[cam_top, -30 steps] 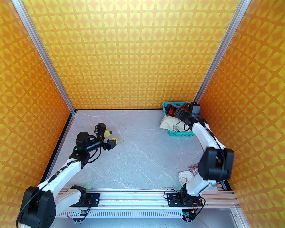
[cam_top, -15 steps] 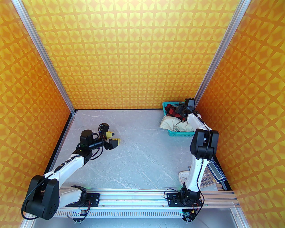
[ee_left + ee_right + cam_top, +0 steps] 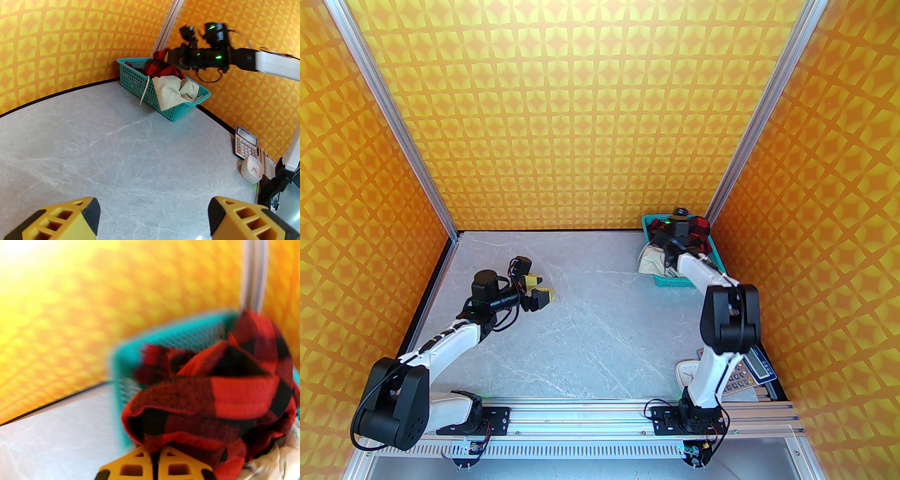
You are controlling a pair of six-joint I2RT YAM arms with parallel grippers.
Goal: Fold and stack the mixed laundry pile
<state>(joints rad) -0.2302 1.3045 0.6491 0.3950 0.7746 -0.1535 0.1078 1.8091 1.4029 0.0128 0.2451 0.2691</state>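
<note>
The mixed laundry pile lies in a teal mesh basket [image 3: 675,282] at the table's far right corner. The red-and-black checked shirt [image 3: 699,228] sits at the back of it. The cream trousers [image 3: 651,260] spill over its front left rim. In the right wrist view my right gripper [image 3: 154,451] is shut on a fold of the checked shirt [image 3: 218,390], just above the basket wall [image 3: 178,333]. The left wrist view shows the shirt [image 3: 161,69] and trousers [image 3: 171,92] from across the table. My left gripper [image 3: 540,288] hovers open and empty over the left side of the table, with its yellow fingers [image 3: 70,218] spread wide.
A calculator [image 3: 743,372] and a small white clock [image 3: 686,372] lie near the right arm's base. Orange patterned walls and metal posts close in the back and sides. A cream drawstring [image 3: 145,90] hangs down the basket's outer wall.
My right gripper has closed on the checked shirt, and its wrist has swung left over the basket, dragging the shirt upward. The left arm has shifted only slightly.
</note>
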